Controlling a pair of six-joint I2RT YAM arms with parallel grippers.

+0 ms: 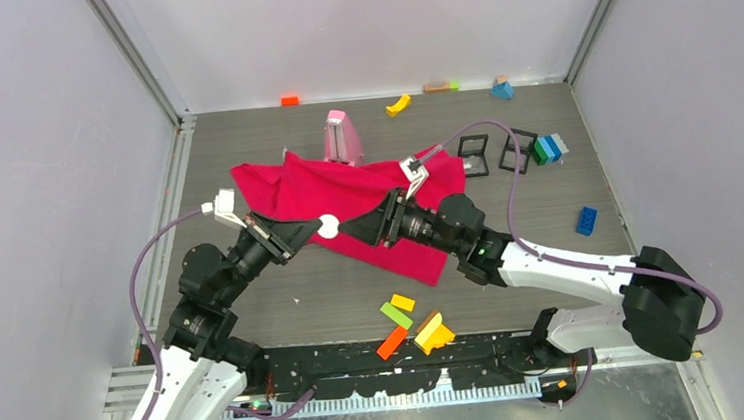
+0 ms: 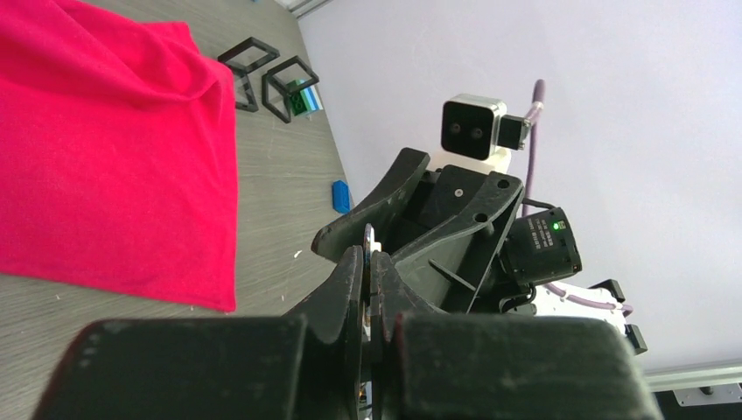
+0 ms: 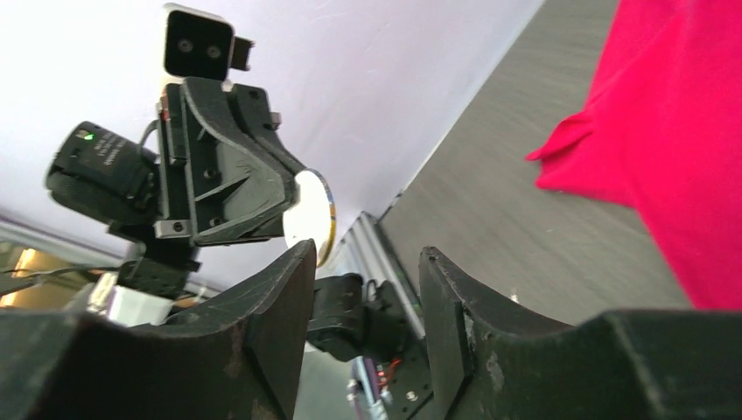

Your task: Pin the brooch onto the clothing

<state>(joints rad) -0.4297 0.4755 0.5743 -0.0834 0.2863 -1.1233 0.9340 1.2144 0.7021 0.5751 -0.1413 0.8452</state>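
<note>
No writing is legible anywhere. The left gripper [image 1: 311, 231] has its fingers pinching the round white brooch [image 1: 327, 227] above the near part of the crimson T-shirt [image 1: 347, 197], which lies mid-worktop [image 1: 552, 256]. The right gripper [image 1: 361, 227] faces it, fingers spread. Coloured blocks [image 1: 412, 324] lie near; black frames [image 1: 496, 153] right.

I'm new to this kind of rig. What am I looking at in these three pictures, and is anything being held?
Two robot arms sit at a table's near edge. One picture looks down from above; the other two come from cameras on each wrist. A crimson T-shirt lies on the table among small coloured blocks. The left gripper has its fingers shut on a round white brooch, seen edge-on in its own camera. The right gripper faces it, fingers open and holding nothing.
</note>
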